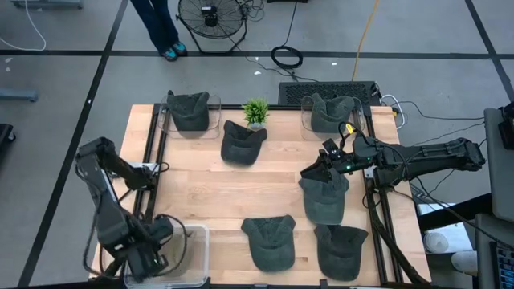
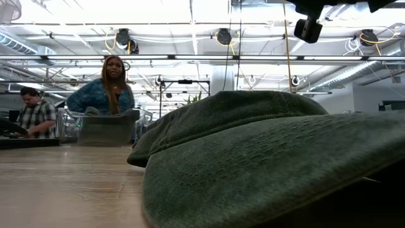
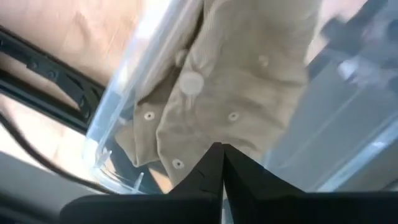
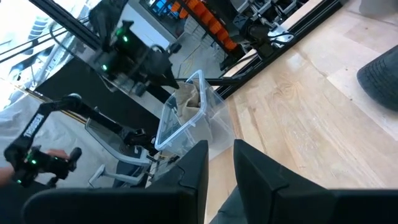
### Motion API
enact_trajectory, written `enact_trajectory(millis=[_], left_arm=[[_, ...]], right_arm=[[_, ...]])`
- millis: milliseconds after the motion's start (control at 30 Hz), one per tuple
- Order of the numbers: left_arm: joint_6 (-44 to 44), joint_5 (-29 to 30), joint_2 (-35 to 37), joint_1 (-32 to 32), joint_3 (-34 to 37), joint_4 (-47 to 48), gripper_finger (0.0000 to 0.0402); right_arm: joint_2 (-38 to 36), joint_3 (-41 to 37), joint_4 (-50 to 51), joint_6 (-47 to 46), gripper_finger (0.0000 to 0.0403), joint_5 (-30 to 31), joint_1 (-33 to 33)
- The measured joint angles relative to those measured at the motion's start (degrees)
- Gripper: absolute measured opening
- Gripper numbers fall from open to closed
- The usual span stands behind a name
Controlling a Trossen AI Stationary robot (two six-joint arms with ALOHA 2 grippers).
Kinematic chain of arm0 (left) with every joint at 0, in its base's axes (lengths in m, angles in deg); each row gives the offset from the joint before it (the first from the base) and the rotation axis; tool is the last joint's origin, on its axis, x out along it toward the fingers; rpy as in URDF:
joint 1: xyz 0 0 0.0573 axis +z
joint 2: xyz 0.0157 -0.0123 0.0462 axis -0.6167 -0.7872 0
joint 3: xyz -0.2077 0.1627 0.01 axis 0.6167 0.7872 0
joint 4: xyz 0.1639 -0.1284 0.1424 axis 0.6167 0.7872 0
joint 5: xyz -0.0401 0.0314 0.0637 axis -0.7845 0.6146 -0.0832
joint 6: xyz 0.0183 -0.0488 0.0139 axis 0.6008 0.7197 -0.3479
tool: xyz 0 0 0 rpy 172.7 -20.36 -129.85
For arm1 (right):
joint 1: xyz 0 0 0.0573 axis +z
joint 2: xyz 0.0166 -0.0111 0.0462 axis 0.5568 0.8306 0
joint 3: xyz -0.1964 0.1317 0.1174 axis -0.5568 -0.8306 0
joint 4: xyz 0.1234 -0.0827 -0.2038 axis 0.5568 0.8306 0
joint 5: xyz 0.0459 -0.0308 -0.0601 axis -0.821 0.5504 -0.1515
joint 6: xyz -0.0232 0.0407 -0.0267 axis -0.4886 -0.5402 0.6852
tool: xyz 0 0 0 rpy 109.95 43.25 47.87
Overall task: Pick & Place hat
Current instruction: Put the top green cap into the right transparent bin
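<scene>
Left hand (image 1: 148, 261) clenched over corner bin (image 1: 197, 233); right hand (image 1: 315, 170) hovering over hat (image 1: 324, 197) near table (image 1: 201, 181) edge.

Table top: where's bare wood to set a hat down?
Widest bare wood lies between the left rail and the centre hats. A narrower strip runs between the plant-side hat and the right gripper. Crowded: back row and front-right hats.

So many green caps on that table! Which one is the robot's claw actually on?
The cap at the table's right side, under the right gripper, which is at its top edge. The other caps lie apart from it, two in clear bins at the back.
</scene>
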Motion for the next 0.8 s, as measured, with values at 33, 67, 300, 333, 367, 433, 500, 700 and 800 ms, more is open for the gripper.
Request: enact_trajectory(millis=[33, 67, 300, 333, 367, 433, 500, 700, 800], left_arm=[[0.57, 0.83, 0.71, 0.15, -0.36, 0.03, 0.0015], [0.84, 1.34, 1.43, 0.31, -0.74, -0.06, 0.0017], [-2.05, 12.9, 4.98, 1.63, -3.25, -0.93, 0.0007], [-3.42, 16.51, 5.14, 1.94, -3.8, -1.22, 0.001], [-5.23, 20.25, 5.18, 2.39, -4.34, -1.7, 0.0012], [-9.94, 27.51, 5.18, 3.66, -5.33, -3.83, 0.0015], [-14.97, 33.88, 5.24, 5.61, -5.69, -7.7, 0.0015], [-31.51, 40.26, 5.25, 13.84, -5.76, -24.14, 0.0004], [-39.57, 40.24, 5.25, 18.43, -5.76, -32.85, 0.0014]], right_arm=[[0.0, 0.0, 0.0, 0.12, 0.0063, 0.0, 0.01], [0.0, 0.0, -0.01, 0.24, 0.0063, 0.0, 0.01], [0.0, 0.0, 0.0, 0.3, 0.0063, 0.0, 0.01], [0.0, 0.0, -0.02, 0.24, 0.0063, 0.0, 0.01], [0.0, 0.0, 0.0, -0.12, 0.0063, 0.0, 0.01], [0.0, 0.0, -0.01, -2.83, 0.0063, 0.0, 0.01], [0.0, 0.0, -0.02, -6.96, 0.0063, 0.0, 0.01], [0.0, 0.0, -0.6, -4.47, 0.0063, 0.06, 0.01], [0.04, 0.0, -3.48, -2.73, 0.0063, 3.38, 0.01]])
